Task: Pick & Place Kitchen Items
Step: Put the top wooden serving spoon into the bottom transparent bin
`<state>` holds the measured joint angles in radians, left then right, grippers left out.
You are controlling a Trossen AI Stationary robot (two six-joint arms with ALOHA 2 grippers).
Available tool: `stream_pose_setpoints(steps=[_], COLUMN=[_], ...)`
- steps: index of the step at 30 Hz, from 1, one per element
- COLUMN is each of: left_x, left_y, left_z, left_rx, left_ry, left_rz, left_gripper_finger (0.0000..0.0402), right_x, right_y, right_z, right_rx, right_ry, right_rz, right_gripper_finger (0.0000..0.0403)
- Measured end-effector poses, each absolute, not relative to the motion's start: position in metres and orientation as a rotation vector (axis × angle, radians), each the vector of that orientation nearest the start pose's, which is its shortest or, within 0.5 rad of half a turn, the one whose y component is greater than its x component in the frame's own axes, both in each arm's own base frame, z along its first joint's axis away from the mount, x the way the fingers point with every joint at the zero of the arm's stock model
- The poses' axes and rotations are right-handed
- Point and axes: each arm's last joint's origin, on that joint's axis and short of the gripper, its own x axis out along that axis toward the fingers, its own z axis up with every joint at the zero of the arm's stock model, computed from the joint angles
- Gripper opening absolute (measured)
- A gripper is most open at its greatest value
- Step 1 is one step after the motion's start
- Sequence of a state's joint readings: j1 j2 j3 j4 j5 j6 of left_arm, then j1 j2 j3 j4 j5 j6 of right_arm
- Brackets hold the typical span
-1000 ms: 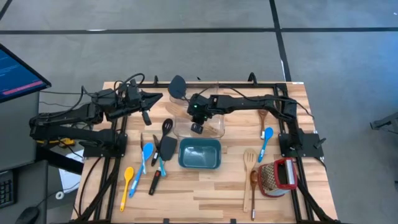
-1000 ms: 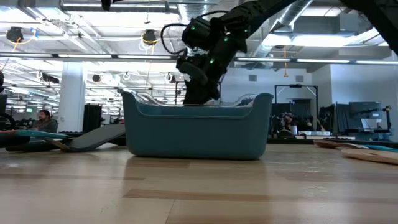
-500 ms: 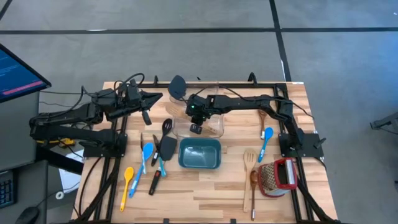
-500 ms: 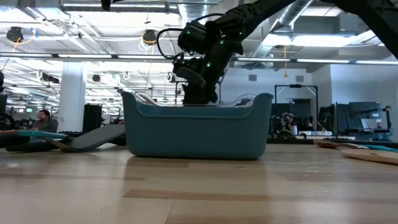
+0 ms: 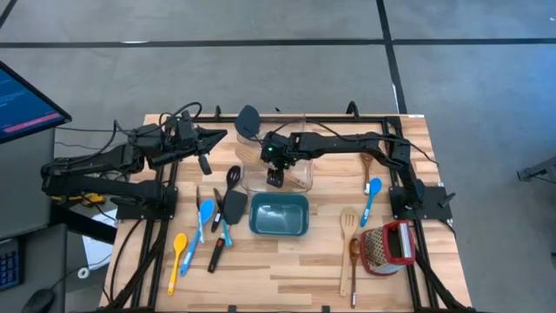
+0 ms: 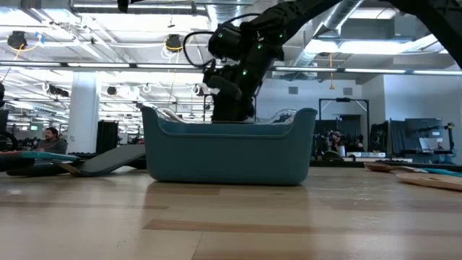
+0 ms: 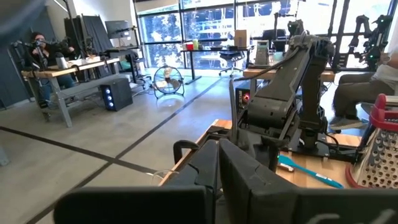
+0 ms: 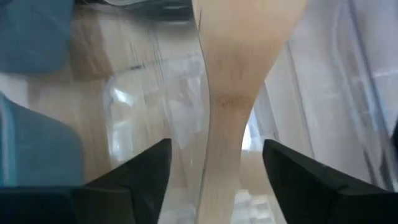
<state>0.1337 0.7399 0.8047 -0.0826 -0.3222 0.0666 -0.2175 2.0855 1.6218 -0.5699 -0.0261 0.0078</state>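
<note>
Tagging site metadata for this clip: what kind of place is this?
Most likely a robotics lab in an open-plan industrial office. The wooden table stands on bare concrete floor, the left wrist view shows desks, a floor fan and glass walls, and exposed ceiling ducting runs overhead.

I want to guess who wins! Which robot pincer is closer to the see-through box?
The right pincer: it hangs over the clear box, a wooden spatula between its open fingers. The left pincer waits off to the box's side.

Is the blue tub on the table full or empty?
Empty. From above, the blue tub shows only its bare bottom; the spoons and spatulas lie on the table around it.
</note>
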Motion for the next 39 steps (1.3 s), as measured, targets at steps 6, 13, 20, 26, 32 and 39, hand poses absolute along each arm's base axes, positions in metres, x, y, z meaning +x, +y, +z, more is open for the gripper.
stream_pose_setpoints(steps=[6,13,20,26,32,39], left_x=[0.158,0.158,0.158,0.158,0.158,0.158], left_y=[0.031,0.030,0.030,0.030,0.030,0.031], left_z=[0.356,0.356,0.356,0.356,0.356,0.356], left_rx=[0.067,0.066,0.066,0.066,0.066,0.071], left_ry=[0.032,0.032,0.032,0.032,0.033,0.034], left_rz=[0.454,0.450,0.451,0.451,0.452,0.457], left_gripper_finger=[0.0004,0.0004,0.0004,0.0004,0.0004,0.0004], right_x=[0.422,0.396,0.359,0.331,0.299,0.263], right_y=[-0.093,-0.088,-0.081,-0.075,-0.069,-0.065], right_z=[0.233,0.298,0.356,0.390,0.411,0.419], right_rx=[0.118,0.100,0.084,0.072,0.138,0.208], right_ry=[0.958,0.811,0.666,0.572,0.565,0.642], right_rz=[-0.177,-0.183,-0.191,-0.194,-0.262,-0.433], right_gripper_finger=[0.0255,0.0242,0.0224,0.0209,0.0185,0.0139])
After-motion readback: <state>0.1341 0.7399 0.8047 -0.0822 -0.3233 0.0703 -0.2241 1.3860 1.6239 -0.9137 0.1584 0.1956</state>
